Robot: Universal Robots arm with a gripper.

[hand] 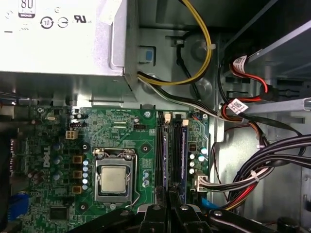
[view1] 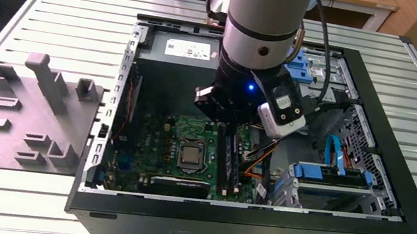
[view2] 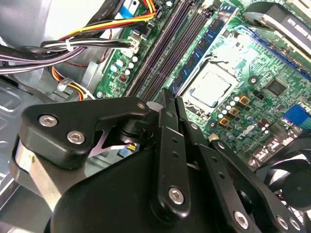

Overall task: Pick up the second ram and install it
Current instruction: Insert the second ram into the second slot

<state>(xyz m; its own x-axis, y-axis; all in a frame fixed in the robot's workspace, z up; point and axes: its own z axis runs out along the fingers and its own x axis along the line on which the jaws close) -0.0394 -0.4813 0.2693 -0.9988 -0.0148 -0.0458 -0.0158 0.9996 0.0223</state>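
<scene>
The second ram (view2: 201, 53) is a thin blue stick seen on edge, running out from my fingertips along the black slots of the green motherboard (view2: 272, 63). In the first wrist view the second ram (hand: 166, 155) lines up with a slot beside another blue stick (hand: 183, 155) standing in the outer slot. My gripper (view2: 168, 99) is shut on the second ram, low inside the computer case. In the exterior view the gripper (view1: 229, 119) sits under the arm's wrist, over the slots, with the stick (view1: 228, 152) reaching forward. I cannot tell whether the stick is seated.
The processor socket (hand: 114, 179) lies beside the slots. A grey power-supply box (hand: 58, 39) sits at the back of the case. Cable bundles (hand: 262, 170) crowd the side away from the socket. A grey fixture plate (view1: 22, 117) lies on the exterior view's left.
</scene>
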